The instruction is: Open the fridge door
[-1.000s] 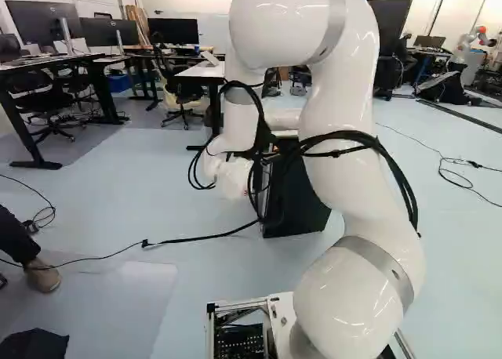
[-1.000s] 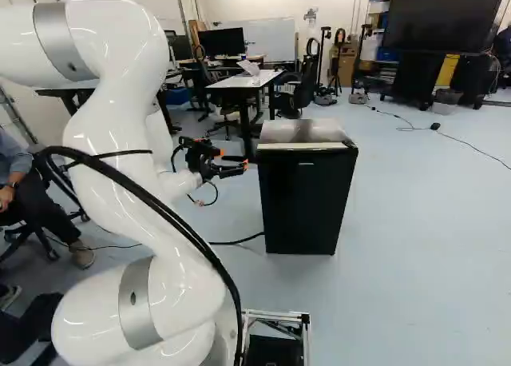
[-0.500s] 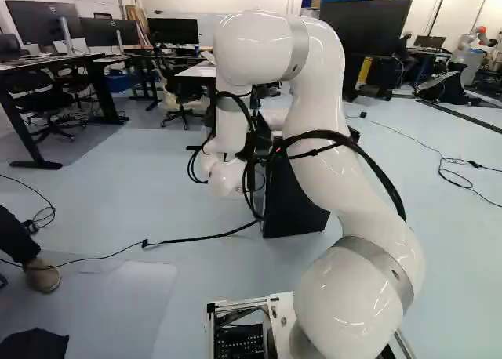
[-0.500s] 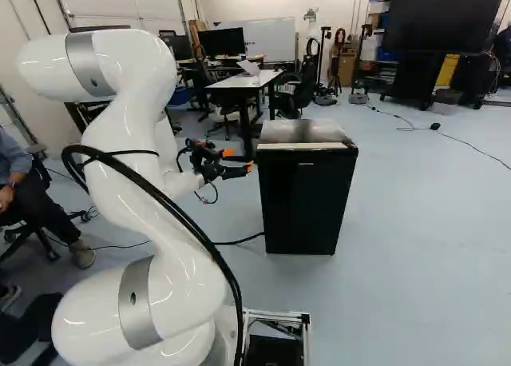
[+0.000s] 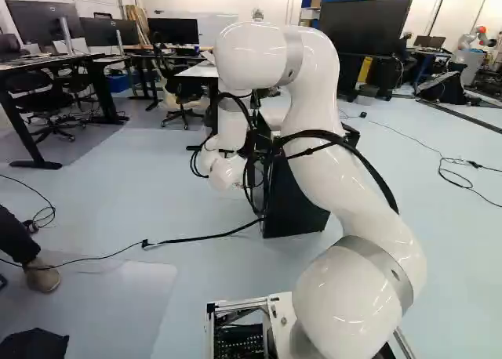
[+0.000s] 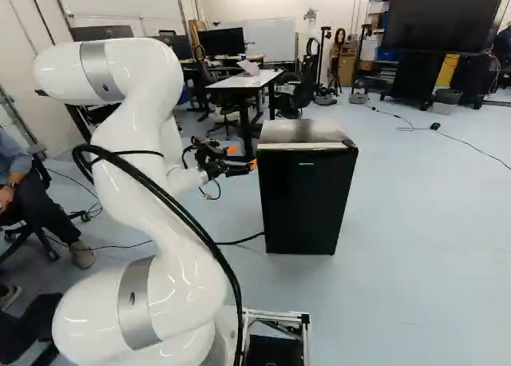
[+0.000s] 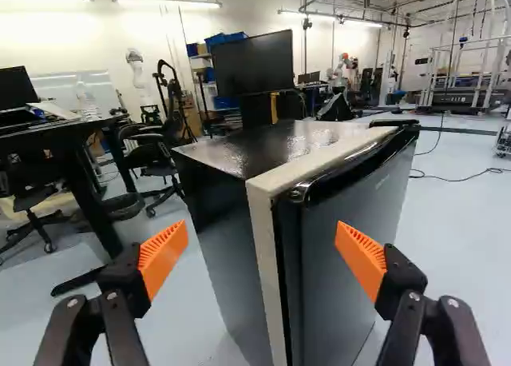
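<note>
The black fridge (image 6: 307, 198) stands upright on the floor, its door shut, with a pale strip along the top edge. In the right base view my gripper (image 6: 243, 157) is just beside the fridge's upper left corner. Seen from the wrist, the gripper (image 7: 262, 236) is open, its orange pads wide apart. The fridge door (image 7: 343, 254) and the pale door-side edge of the body (image 7: 263, 262) appear ahead, between the two fingers. No contact can be made out. My arm and its cables hide the gripper in the left base view.
A white-topped table (image 6: 243, 81) and office chairs stand behind the fridge. A black cable (image 5: 196, 238) runs over the floor to the fridge. A seated person's shoe (image 5: 42, 276) shows at the left. Another robot (image 5: 474, 39) stands far back.
The arm has lowered at its upper bend, and the gripper has moved a little closer to the fridge's corner. Base and fridge have not moved.
</note>
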